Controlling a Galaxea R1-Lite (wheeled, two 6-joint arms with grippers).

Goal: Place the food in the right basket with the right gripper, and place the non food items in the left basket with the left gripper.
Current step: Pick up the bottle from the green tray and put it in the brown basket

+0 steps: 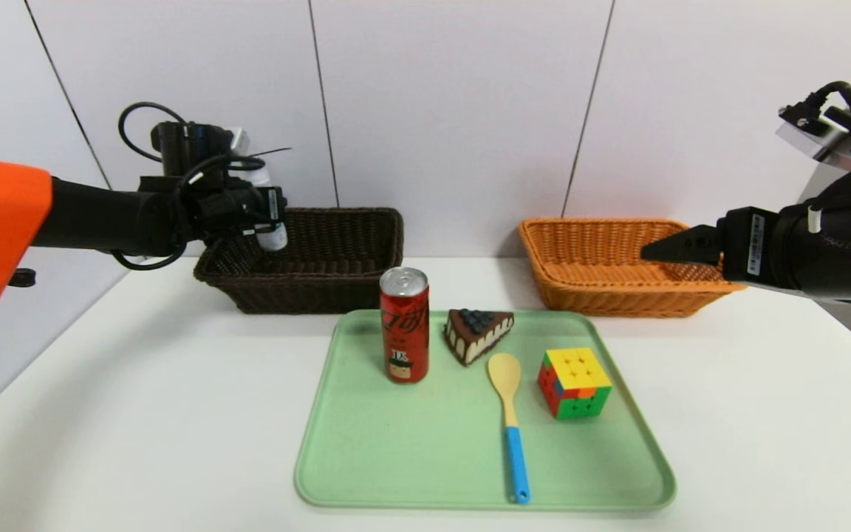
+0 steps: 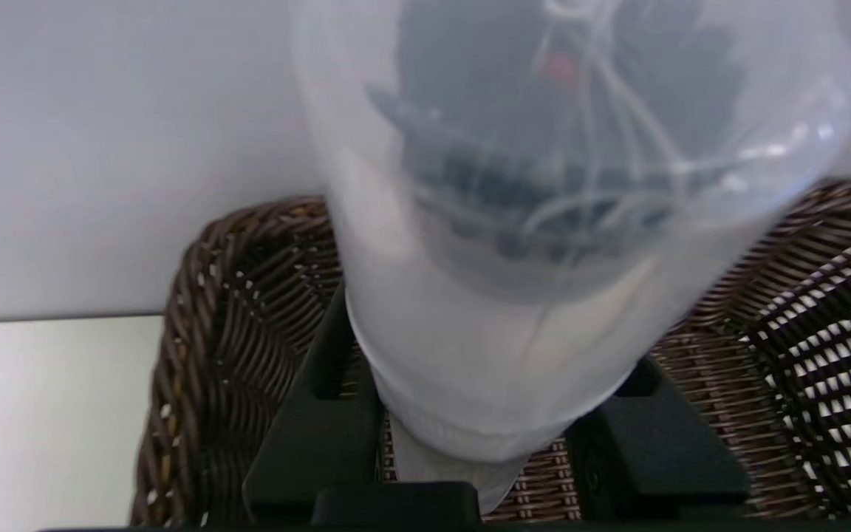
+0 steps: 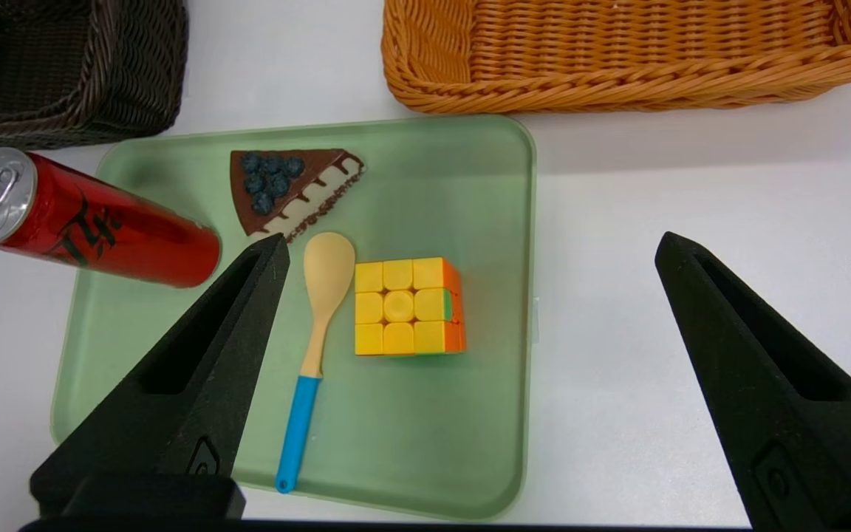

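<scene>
Translucent white bottle, waisted, cloudy plastic, clamped between the closed fingers of the left gripper, hanging above the dark brown basket at its 9 o'clock end. Nothing visible inside that basket. Orange-tan basket at 1 o'clock from the green tray, also holding nothing visible. On the tray: slim red can with silver top upright at 11 o'clock, chocolate cake wedge with blueberries at 12 o'clock, puzzle cube at 3 o'clock, wooden spoon with blue handle lying between centre and cube, handle toward 6 o'clock. Left arm stretched nearly level over the table. Right gripper held above the tray's 3 o'clock side, tilted downward, fingers spread wide, gripping nothing.
</scene>
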